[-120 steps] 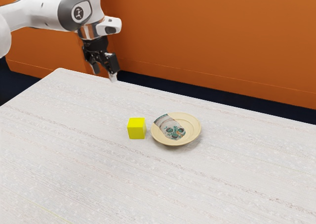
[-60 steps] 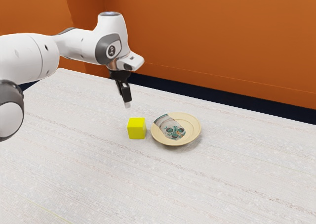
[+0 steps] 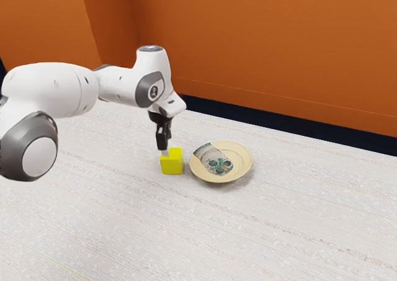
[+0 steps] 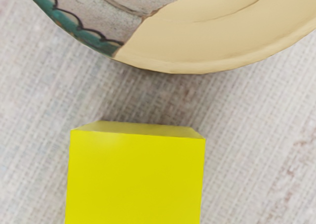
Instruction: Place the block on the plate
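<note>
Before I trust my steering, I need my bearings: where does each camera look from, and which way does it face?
Exterior view: at the arm's side, angled down across the table toward the orange wall; arm and pincer show, reaching in from the exterior view's left.
Wrist view: carried at the arm's end, facing down onto the block and part of the plate.
Shared: block, plate, table.

Yellow block point(image 4: 136, 179), cream-and-teal patterned plate point(image 4: 222, 41)
</note>
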